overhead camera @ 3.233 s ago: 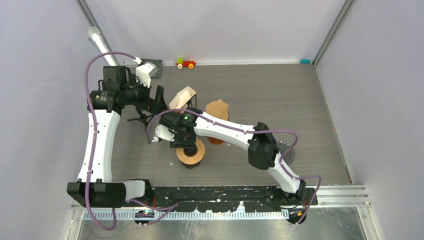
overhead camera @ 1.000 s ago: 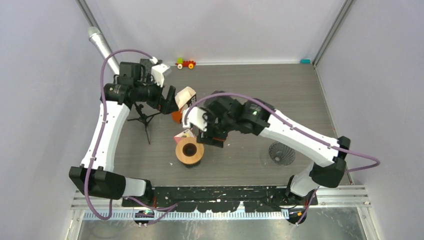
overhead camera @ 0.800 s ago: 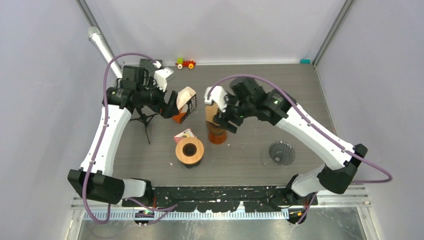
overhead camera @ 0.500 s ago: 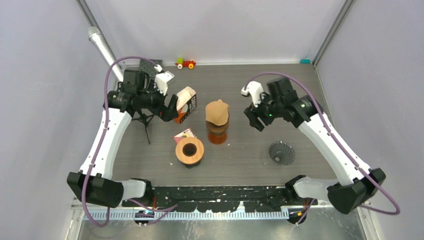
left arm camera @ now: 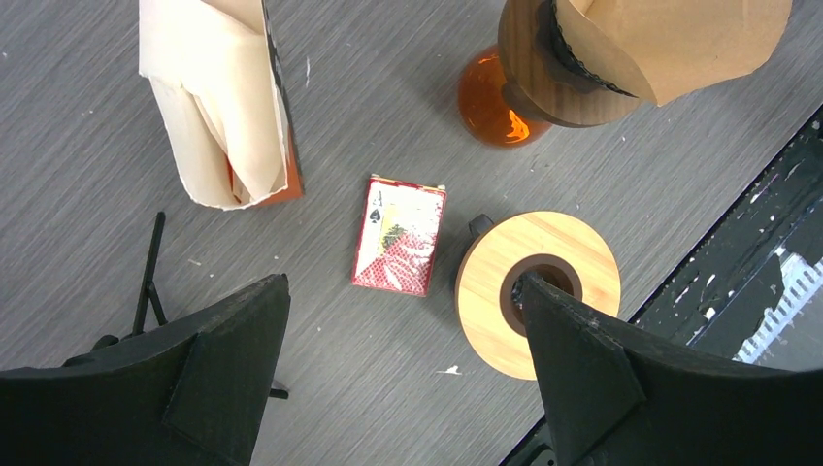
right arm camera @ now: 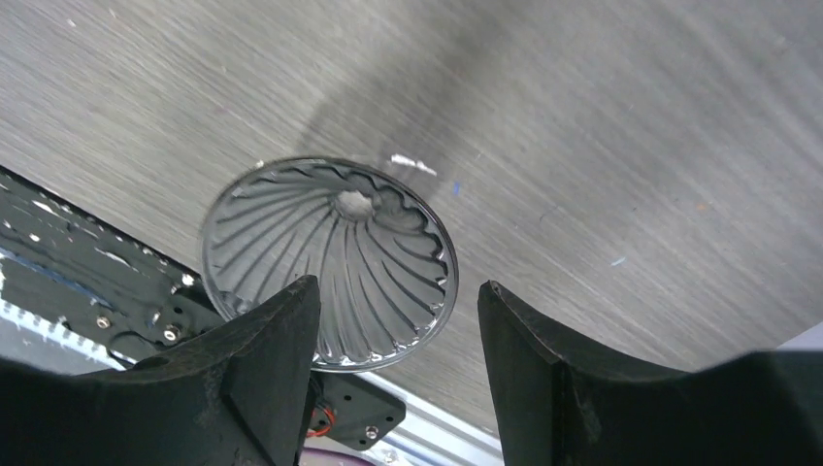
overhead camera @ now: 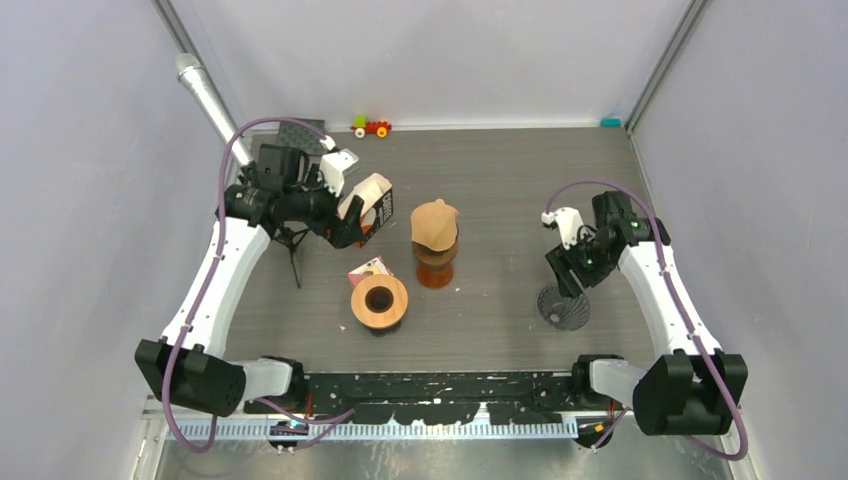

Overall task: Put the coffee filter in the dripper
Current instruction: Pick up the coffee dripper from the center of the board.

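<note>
Right gripper (right arm camera: pixel 396 291) is held wide open and empty just over the glass dripper (right arm camera: pixel 330 262); the brown coffee filter (overhead camera: pixel 433 222) is set on the carafe (overhead camera: pixel 433 272) at 9 o'clock from it, nearer the left gripper (left arm camera: pixel 406 283), also open and empty.

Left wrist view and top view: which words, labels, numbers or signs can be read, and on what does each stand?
No word or number can be read.
On the small red pack: a black spade-like sign; the other print is too blurred.
On the filter box: white print on its dark side, too small to read.
</note>
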Motion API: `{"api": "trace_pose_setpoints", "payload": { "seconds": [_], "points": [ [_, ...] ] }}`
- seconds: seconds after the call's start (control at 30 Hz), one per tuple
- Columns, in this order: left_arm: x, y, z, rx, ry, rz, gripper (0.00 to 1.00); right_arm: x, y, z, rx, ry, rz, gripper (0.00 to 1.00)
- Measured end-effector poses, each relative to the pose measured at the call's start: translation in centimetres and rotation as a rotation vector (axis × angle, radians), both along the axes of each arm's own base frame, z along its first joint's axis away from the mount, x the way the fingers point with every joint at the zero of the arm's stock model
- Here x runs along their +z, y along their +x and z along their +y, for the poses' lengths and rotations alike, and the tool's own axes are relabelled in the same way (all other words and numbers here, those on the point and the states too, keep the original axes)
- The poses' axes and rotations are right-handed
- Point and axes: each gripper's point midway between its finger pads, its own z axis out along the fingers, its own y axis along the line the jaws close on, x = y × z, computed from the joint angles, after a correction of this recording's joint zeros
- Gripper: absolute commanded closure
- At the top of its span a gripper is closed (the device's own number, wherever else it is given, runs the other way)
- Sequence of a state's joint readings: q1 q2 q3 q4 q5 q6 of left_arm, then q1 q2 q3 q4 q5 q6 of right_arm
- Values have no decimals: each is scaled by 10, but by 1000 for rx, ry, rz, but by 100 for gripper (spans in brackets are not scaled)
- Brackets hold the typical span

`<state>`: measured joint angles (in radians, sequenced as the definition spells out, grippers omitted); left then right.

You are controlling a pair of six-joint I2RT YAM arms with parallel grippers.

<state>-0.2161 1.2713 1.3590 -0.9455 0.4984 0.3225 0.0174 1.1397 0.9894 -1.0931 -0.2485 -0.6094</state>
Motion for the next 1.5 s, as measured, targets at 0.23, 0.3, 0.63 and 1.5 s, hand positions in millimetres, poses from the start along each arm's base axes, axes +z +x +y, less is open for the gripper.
{"api": "trace_pose_setpoints", "payload": {
  "seconds": [0.23, 0.3, 0.63, 1.5],
  "points": [
    [-2, 0, -1, -4, 0, 0, 8, -28, -14, -20, 3, -30, 102, 38],
    [-2, 0, -1, -4, 0, 0, 8, -33, -17, -22, 8, -38, 117, 39],
    [-2, 0, -2, -6, 0, 0, 8, -51, -17, -31, 11, -45, 172, 53],
    [12, 5, 2, -1, 20, -87, 5, 40, 28, 39, 158, 184, 48, 99]
  ]
}}
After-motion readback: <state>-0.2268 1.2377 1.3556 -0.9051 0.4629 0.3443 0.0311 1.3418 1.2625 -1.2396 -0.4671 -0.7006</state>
